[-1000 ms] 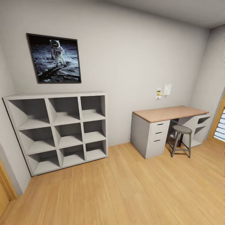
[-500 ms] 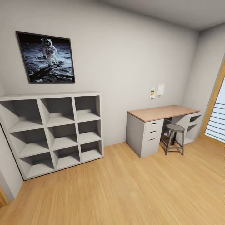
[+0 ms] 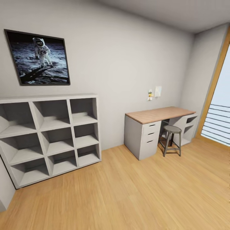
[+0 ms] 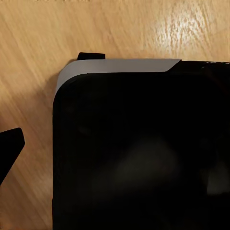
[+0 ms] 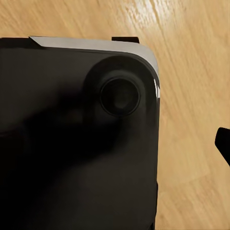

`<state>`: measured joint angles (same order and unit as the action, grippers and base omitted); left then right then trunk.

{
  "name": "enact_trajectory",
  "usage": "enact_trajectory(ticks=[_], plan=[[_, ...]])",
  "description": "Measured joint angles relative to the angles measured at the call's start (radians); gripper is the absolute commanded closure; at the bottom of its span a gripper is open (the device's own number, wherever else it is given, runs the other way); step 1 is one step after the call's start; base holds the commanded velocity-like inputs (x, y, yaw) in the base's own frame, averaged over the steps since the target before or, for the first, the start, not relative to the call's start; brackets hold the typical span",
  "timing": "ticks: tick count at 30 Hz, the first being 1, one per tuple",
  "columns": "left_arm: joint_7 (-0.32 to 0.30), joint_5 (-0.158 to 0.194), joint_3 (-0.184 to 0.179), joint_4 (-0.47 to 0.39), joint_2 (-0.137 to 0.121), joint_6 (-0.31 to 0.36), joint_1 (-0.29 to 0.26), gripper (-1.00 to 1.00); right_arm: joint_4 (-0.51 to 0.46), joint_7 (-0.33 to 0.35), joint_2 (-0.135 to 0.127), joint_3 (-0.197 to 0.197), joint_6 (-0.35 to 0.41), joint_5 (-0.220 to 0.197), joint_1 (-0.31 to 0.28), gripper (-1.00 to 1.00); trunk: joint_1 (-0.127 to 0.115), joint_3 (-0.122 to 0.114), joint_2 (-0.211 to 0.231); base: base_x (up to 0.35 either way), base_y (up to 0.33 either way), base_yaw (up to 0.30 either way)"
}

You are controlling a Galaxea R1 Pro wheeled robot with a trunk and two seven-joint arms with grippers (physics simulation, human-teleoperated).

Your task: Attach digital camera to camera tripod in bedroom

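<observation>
Everything in the head view had slid leftward as the camera turned right: the cubby shelves (image 3: 51, 137), the astronaut picture (image 3: 37, 58), the wood-topped counter (image 3: 158, 114) and the stool (image 3: 172, 139) beside it, with more of the window (image 3: 218, 121) showing. Both wrist views looked down on the robot's dark base (image 4: 143, 153) over the wood floor (image 3: 134, 191). Whether either claw was wide or narrow, I could not tell. We were in the bedroom.

One framed moon picture (image 3: 37, 58), one shelf unit (image 3: 48, 135) of nine cubbies, one worktop (image 3: 159, 114) with three drawers (image 3: 150, 131), one stool (image 3: 172, 139)
</observation>
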<state>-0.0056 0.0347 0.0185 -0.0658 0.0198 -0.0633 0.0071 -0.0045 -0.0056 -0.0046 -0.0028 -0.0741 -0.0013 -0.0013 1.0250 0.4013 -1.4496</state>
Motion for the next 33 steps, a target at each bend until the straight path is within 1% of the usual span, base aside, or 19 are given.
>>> enact_trajectory(ticks=[6,17,21,33], plan=[[0.000,0.000,0.000,0.000,0.000,0.000,0.000,-1.00,0.000,0.000,0.000,0.000,0.000,0.002,0.000,-1.00,0.000,0.000,0.000,0.000,0.000,-0.071],[0.000,0.001,-0.001,-0.002,0.000,0.004,0.000,-1.00,0.000,0.000,0.000,0.005,0.000,0.004,0.000,-1.00,0.000,0.000,0.000,-0.012,0.000,-0.007],[0.000,0.000,-0.001,-0.002,0.000,0.005,0.000,-1.00,0.000,0.000,0.000,0.005,0.000,0.004,0.000,-1.00,0.000,0.000,0.000,-0.187,0.000,-0.001],[0.000,0.000,0.000,-0.002,0.000,0.002,0.000,-1.00,0.000,0.000,0.000,0.006,0.000,0.003,0.000,-1.00,0.000,0.000,0.000,-0.277,0.000,0.000]])
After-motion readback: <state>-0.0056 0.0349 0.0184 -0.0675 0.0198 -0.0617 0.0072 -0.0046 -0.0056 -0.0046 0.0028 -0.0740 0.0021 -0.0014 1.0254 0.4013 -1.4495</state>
